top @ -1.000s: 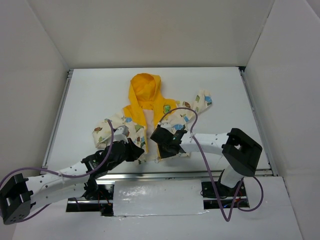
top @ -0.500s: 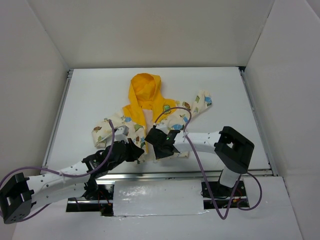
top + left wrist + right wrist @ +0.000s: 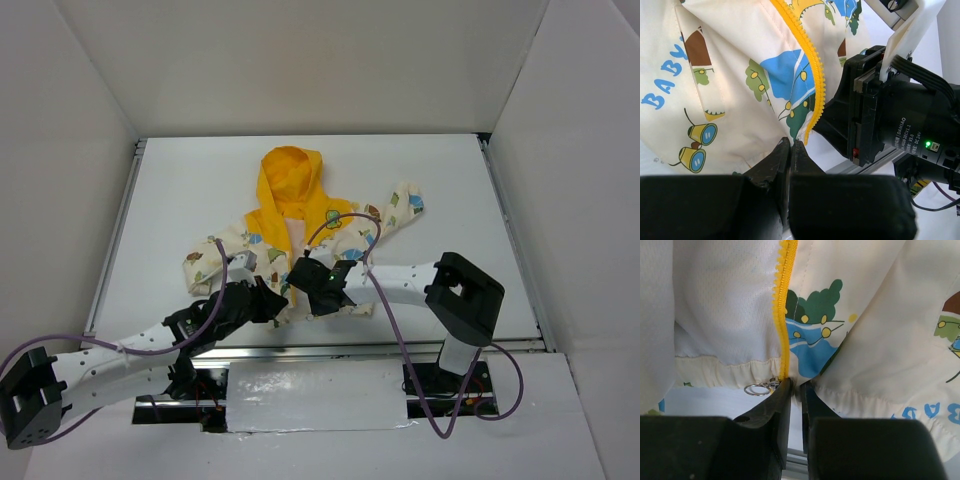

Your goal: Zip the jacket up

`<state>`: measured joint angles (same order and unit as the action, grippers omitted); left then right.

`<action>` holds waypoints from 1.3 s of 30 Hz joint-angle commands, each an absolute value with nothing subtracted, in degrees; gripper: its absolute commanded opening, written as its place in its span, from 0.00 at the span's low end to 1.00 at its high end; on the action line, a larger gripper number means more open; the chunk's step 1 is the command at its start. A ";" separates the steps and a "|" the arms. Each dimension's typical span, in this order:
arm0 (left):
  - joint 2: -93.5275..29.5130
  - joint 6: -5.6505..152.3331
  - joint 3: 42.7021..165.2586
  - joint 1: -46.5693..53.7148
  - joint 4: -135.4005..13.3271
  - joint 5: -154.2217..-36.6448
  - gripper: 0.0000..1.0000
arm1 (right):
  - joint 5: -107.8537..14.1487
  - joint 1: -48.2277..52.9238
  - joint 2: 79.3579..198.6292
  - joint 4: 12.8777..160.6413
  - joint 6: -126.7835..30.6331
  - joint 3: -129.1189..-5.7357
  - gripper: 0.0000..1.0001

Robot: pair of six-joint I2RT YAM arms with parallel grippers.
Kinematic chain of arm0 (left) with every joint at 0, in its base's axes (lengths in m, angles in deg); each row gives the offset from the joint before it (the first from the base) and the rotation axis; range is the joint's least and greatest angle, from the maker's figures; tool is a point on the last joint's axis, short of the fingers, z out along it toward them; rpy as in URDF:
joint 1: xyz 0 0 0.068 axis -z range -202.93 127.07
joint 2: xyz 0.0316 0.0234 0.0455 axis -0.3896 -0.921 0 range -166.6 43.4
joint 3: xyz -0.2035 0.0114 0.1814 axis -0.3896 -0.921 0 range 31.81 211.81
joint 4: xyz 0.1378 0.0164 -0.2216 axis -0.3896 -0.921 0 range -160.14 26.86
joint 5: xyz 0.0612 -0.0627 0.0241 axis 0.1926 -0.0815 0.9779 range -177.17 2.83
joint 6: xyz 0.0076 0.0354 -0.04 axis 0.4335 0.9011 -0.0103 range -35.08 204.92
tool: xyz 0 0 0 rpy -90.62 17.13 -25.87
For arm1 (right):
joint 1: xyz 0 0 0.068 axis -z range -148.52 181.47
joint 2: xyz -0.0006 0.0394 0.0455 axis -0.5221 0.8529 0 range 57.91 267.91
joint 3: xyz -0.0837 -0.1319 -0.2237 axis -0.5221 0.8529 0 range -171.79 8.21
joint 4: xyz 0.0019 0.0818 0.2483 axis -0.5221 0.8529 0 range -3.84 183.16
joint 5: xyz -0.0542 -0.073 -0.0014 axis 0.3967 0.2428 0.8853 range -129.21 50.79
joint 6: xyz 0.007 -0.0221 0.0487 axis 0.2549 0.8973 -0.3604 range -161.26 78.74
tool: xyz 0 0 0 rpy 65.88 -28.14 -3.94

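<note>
**Zip wide open, work all at the hem**

A child's jacket [image 3: 300, 230] lies flat near the middle of the table [image 3: 450, 190]. Its yellow hood [image 3: 288, 175] points to the far edge and its hem lies close to the near edge, where both arms meet.

The left end effector [image 3: 790, 145] is pinched tight on the hem at the foot of one row of yellow zip teeth [image 3: 812, 75]. The right end effector [image 3: 796, 385] is narrowed to a slit at the hem, at the foot of the other row. A small metal ring pull [image 3: 758, 389] lies just beside its finger. Some cloth is most likely caught in that slit.

The two fronts lie parted, with white lining showing between them from hem to collar, and the two rows of teeth are nowhere joined.

By the look of it, none of the zipping is done. The halves have yet to be brought together at the bottom and the end seated in the slider. The slider must then be drawn up toward the hood.
</note>
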<state>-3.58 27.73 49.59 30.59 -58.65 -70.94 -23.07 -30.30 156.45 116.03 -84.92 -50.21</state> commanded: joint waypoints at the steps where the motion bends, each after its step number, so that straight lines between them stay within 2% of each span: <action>1: -2.74 28.06 49.56 30.33 -57.34 -70.56 0.00 | -22.43 -31.19 157.24 116.75 -85.91 -49.80 0.00; 8: -3.27 28.76 50.88 30.16 -57.60 -70.04 0.00 | -22.60 -31.19 143.10 113.07 -83.19 -47.79 0.00; 11: -3.45 29.81 52.63 29.98 -58.21 -68.98 0.00 | -25.84 -31.19 133.11 103.95 -76.70 -41.91 0.00; 13: -3.36 30.60 53.52 29.90 -58.22 -68.72 0.00 | -33.30 -31.19 124.24 94.19 -69.59 -34.71 0.00; 15: -3.27 31.22 54.40 29.63 -58.04 -68.19 0.00 | -37.88 -31.28 120.15 87.16 -62.40 -29.70 0.00; 16: -3.45 31.39 54.66 29.37 -58.04 -68.01 0.00 | -32.32 -31.02 120.05 89.74 -61.66 -29.76 0.00; 19: -4.41 31.83 56.24 28.84 -58.83 -67.14 0.00 | -20.01 -31.10 131.08 106.00 -57.97 -38.95 0.00; 21: -5.64 32.27 57.73 28.58 -59.27 -66.26 0.00 | -18.12 -31.54 133.05 108.40 -53.69 -41.62 0.00; 22: -6.08 32.54 58.26 28.49 -59.45 -65.91 0.00 | -17.33 -31.80 132.89 107.27 -51.74 -41.19 0.00; 26: -7.49 33.33 61.60 28.23 -61.20 -63.18 0.00 | -0.68 -33.73 134.03 104.19 -50.04 -42.77 0.00; 27: -7.58 33.59 62.13 28.14 -61.64 -62.66 0.00 | 15.12 -34.61 133.50 97.83 -53.62 -41.55 0.00; 28: -7.75 33.77 62.48 28.05 -62.17 -61.87 0.00 | 17.89 -35.23 129.58 92.28 -52.26 -39.45 0.00; 29: -8.01 33.94 63.01 27.96 -62.35 -61.69 0.00 | 15.48 -35.84 126.15 85.36 -49.46 -36.38 0.00; 30: -8.10 34.03 63.36 27.87 -62.44 -61.60 0.00 | -0.29 -35.76 122.46 79.02 -46.65 -29.65 0.00; 31: -8.19 34.21 63.80 27.79 -62.70 -61.60 0.00 | -8.80 -35.59 114.77 69.13 -43.84 -25.93 0.00; 33: -8.37 34.38 64.33 27.61 -62.96 -61.51 0.00 | -26.71 -34.97 109.18 56.61 -37.18 -16.28 0.00; 34: -8.19 34.47 64.42 27.52 -62.96 -61.51 0.00 | -24.99 -35.06 110.46 56.02 -35.22 -16.05 0.00; 35: -8.11 34.56 64.33 27.26 -62.96 -61.59 0.00 | -20.10 -35.06 113.26 64.20 -36.24 -21.53 0.00; 36: -7.93 34.47 64.16 27.26 -62.96 -61.51 0.00 | -2.13 -35.15 121.20 67.06 -37.21 -24.81 0.00; 37: -7.76 34.47 63.98 27.17 -62.96 -61.16 0.00 | 6.67 -35.76 124.15 68.57 -38.52 -27.19 0.00; 38: -7.75 34.56 63.98 27.17 -62.96 -61.16 0.00 | 11.11 -36.81 125.14 63.54 -37.23 -26.34 0.00; 39: -7.84 34.47 63.98 27.00 -62.96 -61.16 0.00 | 7.93 -39.95 120.89 56.70 -35.56 -23.03 0.00</action>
